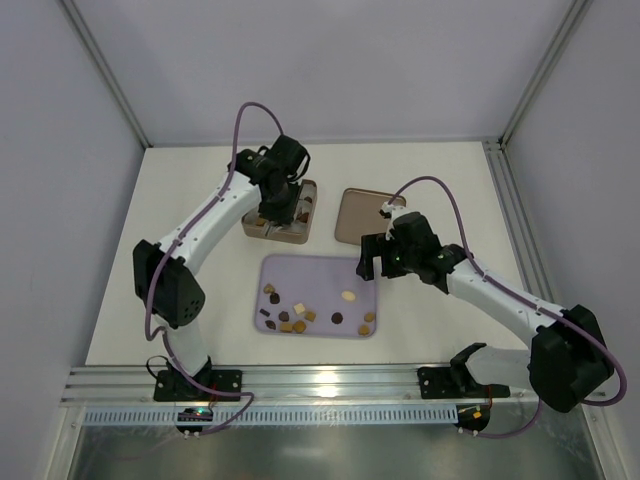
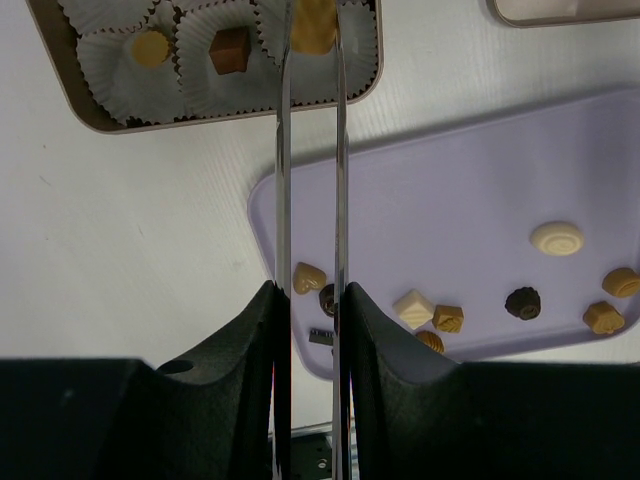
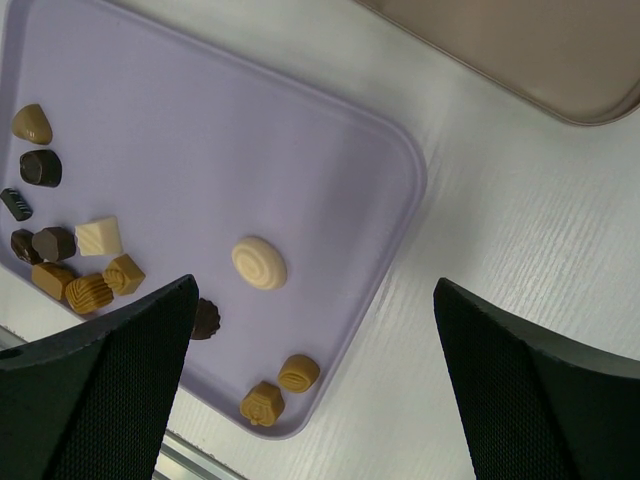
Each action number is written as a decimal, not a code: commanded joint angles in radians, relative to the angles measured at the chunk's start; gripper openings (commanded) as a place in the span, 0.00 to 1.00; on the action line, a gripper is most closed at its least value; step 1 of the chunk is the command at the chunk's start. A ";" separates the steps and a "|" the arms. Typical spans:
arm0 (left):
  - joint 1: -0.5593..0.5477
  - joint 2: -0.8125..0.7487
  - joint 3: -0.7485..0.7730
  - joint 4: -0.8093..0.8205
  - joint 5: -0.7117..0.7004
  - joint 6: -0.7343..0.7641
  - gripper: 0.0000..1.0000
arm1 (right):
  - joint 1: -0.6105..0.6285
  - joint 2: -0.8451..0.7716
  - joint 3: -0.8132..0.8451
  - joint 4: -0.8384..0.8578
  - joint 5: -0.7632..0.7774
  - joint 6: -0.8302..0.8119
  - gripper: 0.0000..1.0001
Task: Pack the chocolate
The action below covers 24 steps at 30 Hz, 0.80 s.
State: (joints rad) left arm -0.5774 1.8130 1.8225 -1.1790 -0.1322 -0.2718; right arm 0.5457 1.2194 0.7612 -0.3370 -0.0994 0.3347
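Left hand (image 2: 312, 45) pinches a caramel chocolate (image 2: 313, 22) over the brown tin (image 2: 200, 118) near the worktop (image 2: 150, 250) far edge, likely aiming for a paper cup (image 2: 310, 78). Right hand (image 3: 315, 288), spread wide, hovers above the lilac tray (image 3: 300, 150) nearer the front edge, where loose chocolates (image 3: 258, 262) wait.

A lab booth: white walls (image 1: 320, 60), aluminium rails (image 1: 300, 382).

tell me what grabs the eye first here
A lavender tray sits mid-table, strewn with little chocolates, mostly in its near half. Behind it, the left gripper pinches a caramel piece over a tin of white paper cups, while the right gripper hangs wide open above the tray's right end.
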 commanded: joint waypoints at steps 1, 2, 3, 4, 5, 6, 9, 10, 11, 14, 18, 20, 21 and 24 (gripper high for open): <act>0.008 -0.006 0.003 0.032 0.025 0.023 0.30 | -0.004 0.011 0.040 0.038 -0.006 -0.016 1.00; 0.008 -0.003 -0.003 0.035 0.026 0.022 0.30 | -0.004 0.012 0.040 0.038 -0.006 -0.016 1.00; 0.008 -0.001 -0.011 0.038 0.029 0.022 0.30 | -0.006 0.014 0.038 0.039 -0.006 -0.016 1.00; 0.008 0.000 -0.015 0.039 0.031 0.023 0.30 | -0.004 0.014 0.038 0.039 -0.008 -0.016 1.00; 0.008 0.002 -0.020 0.044 0.035 0.020 0.30 | -0.004 0.015 0.038 0.042 -0.008 -0.014 1.00; 0.008 0.002 -0.026 0.047 0.037 0.020 0.30 | -0.004 0.015 0.038 0.043 -0.008 -0.016 1.00; 0.008 0.003 -0.045 0.056 0.049 0.019 0.30 | -0.004 0.017 0.035 0.044 -0.008 -0.014 1.00; 0.008 0.003 -0.049 0.058 0.052 0.017 0.30 | -0.004 0.019 0.035 0.044 -0.008 -0.016 1.00; 0.008 0.005 -0.052 0.059 0.055 0.017 0.30 | -0.004 0.019 0.035 0.046 -0.008 -0.017 1.00; 0.008 0.005 -0.060 0.059 0.054 0.017 0.31 | -0.006 0.017 0.033 0.044 -0.008 -0.017 1.00; 0.008 0.002 -0.069 0.064 0.060 0.020 0.33 | -0.006 0.017 0.032 0.044 -0.006 -0.017 1.00; 0.008 0.003 -0.072 0.065 0.063 0.020 0.34 | -0.007 0.017 0.032 0.046 -0.006 -0.017 1.00; 0.008 0.003 -0.074 0.064 0.063 0.020 0.34 | -0.006 0.017 0.032 0.044 -0.005 -0.017 1.00; 0.008 0.003 -0.077 0.065 0.065 0.023 0.34 | -0.006 0.014 0.030 0.044 -0.005 -0.017 1.00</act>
State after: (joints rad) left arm -0.5735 1.8198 1.7466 -1.1385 -0.0841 -0.2691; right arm 0.5426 1.2373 0.7612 -0.3225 -0.1001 0.3340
